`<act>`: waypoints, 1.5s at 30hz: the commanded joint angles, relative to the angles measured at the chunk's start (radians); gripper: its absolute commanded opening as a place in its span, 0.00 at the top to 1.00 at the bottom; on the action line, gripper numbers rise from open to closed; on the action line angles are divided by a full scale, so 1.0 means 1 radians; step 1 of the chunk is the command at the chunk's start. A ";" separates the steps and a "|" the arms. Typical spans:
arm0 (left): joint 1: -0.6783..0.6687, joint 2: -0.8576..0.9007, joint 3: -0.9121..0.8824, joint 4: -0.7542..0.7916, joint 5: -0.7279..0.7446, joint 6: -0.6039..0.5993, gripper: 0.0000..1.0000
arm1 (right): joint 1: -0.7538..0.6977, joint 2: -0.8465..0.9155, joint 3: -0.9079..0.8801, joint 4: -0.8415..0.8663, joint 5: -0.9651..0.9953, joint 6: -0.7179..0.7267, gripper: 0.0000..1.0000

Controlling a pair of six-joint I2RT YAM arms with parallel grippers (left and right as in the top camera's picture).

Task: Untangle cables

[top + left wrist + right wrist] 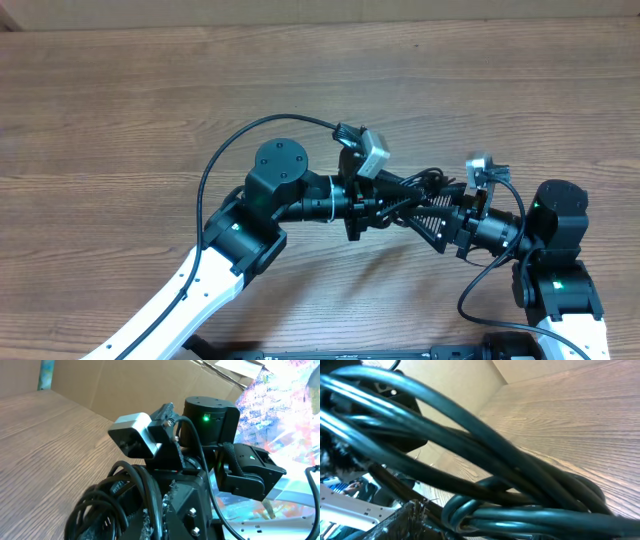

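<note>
The cables (428, 182) are a bundle of thin black cords held up between my two grippers over the middle of the table. My left gripper (393, 203) reaches in from the left and is shut on the bundle. In the left wrist view the cords loop out (107, 502) beside its jaws (154, 512). My right gripper (437, 217) reaches in from the right, tip to tip with the left one. In the right wrist view the cords (520, 475) fill the frame and run knotted into its jaws (470, 527). No plug ends show.
The wooden table (120, 100) lies under both arms. The left arm's own thicker black cable (225, 150) arcs over the table, and the right arm's (478, 282) loops near the front edge. A cardboard wall (115, 385) stands behind the table.
</note>
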 commanded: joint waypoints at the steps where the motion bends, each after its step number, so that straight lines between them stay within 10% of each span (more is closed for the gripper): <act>1: -0.016 -0.026 0.033 0.005 0.015 -0.026 0.96 | 0.005 0.000 -0.007 0.010 0.040 0.015 0.36; 10: -0.064 -0.026 0.033 0.008 -0.045 -0.026 0.96 | 0.005 0.000 -0.007 0.051 0.039 0.074 0.61; 16: -0.069 -0.026 0.033 0.003 -0.072 -0.026 0.96 | 0.005 0.000 -0.007 0.047 0.039 0.074 0.96; 45: 0.183 -0.026 0.033 -0.522 -0.430 0.022 0.96 | 0.001 -0.001 -0.007 0.227 -0.340 0.075 0.96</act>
